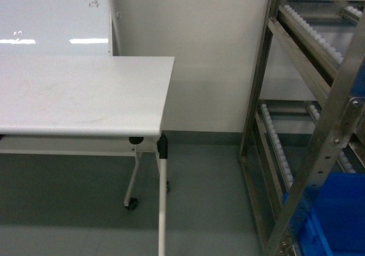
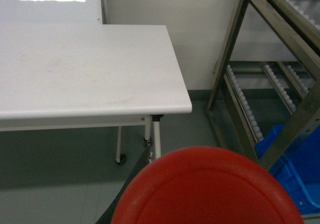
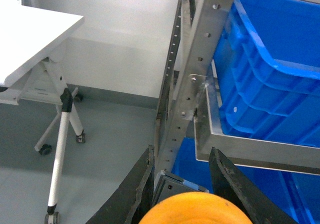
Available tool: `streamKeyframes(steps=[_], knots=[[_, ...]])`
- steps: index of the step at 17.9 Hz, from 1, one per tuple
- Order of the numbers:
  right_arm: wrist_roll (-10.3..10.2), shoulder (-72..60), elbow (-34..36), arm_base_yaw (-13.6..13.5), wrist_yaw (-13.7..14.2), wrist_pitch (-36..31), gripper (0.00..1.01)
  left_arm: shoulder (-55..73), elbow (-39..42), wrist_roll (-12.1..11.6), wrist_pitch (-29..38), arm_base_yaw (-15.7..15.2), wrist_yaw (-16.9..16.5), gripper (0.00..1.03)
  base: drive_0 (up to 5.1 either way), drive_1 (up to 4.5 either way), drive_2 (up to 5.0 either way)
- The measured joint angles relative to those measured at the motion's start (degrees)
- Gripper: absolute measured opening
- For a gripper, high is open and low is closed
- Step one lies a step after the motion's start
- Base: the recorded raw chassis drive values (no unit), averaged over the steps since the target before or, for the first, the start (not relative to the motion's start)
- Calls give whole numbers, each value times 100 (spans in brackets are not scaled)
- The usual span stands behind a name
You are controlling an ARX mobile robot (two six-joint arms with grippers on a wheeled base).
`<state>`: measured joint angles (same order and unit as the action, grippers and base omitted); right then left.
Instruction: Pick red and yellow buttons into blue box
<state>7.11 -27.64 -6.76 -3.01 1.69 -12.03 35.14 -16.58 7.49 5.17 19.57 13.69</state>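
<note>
Carrying both: right gripper (image 3: 182, 184) clamps the yellow button (image 3: 192, 209), left grip on the red button (image 2: 207, 189) unverifiable, fingers hidden. Blue box (image 3: 270, 74) sits in the rack (image 3: 192, 69); clear the uprights before release.

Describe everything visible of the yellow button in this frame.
Only the right wrist view shows the yellow button: a smooth, glossy orange-yellow domed cap, cut off by the bottom edge of the picture. It sits between the two dark fingers of the right gripper, which flank it closely. Its base is hidden. Behind it stand a metal rack post and blue boxes.
</note>
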Motion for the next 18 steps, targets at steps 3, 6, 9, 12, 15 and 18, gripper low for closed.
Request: streamKeyframes(steps=[3,6,9,12,15,18], knots=[[0,0,0,0,0,-7,30,0,0,0,11,0,0,25,486,-105,-356],[0,2,0,0,0,-11,30,0,0,2,9,0,0,25,471,-128,-365],[0,2,0,0,0,-2,30,2,0,2,4,0,0,25,491,-142,-334],[0,-11,0,0,0,4,30,7,0,2,-4,0,0,25,494,-180,-299],[0,0,0,0,0,-7,30,2,0,0,11,0,2,25,508,-236,-236],[0,0,0,0,0,0,30,7,0,2,4,2,-4,25,502,-243,-243]])
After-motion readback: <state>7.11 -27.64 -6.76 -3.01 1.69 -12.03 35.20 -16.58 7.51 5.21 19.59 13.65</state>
